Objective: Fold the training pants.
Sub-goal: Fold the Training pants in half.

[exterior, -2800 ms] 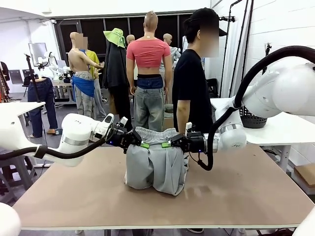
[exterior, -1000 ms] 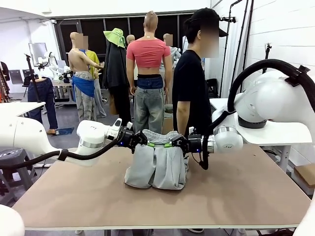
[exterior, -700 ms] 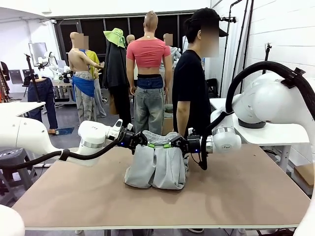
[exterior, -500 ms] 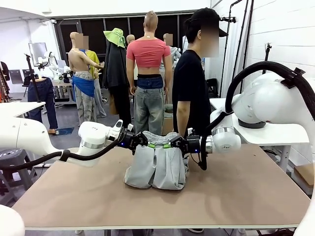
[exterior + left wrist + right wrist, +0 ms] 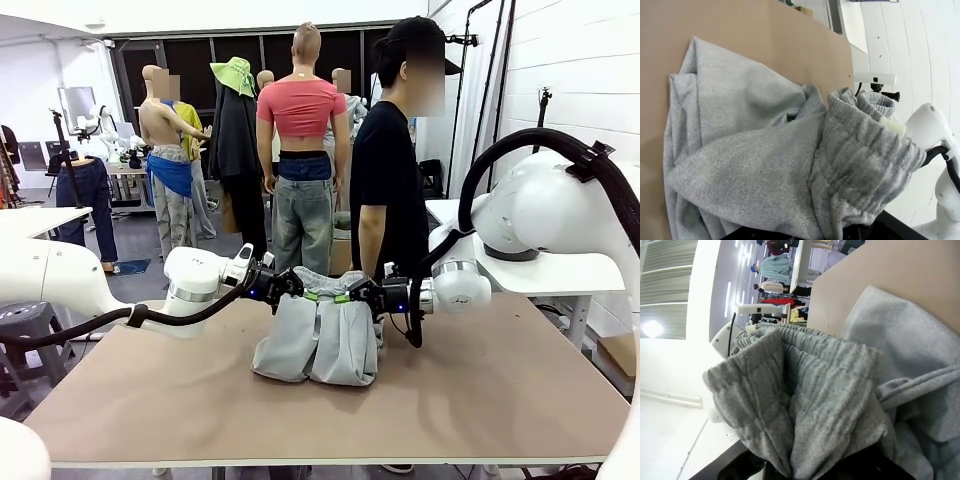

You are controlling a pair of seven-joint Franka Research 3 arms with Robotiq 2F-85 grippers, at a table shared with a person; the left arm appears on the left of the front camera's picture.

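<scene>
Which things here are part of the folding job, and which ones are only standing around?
Part of the job:
- training pants
- left gripper, shut on the waistband
- right gripper, shut on the waistband
- table under the pants

Only around:
- black basket on the side table
- person behind the table

The light grey soft jersey training pants (image 5: 318, 338) sit at the middle of the flat brown counter (image 5: 480, 400), lower part bunched on the surface, gathered waistband raised at the far side. The left gripper (image 5: 298, 293) comes in from the left and the right gripper (image 5: 345, 295) from the right, each clamped on the waistband, close together just above the heap. A person in a black T-shirt (image 5: 392, 190) stands behind the counter's far edge, right of the pants.
</scene>
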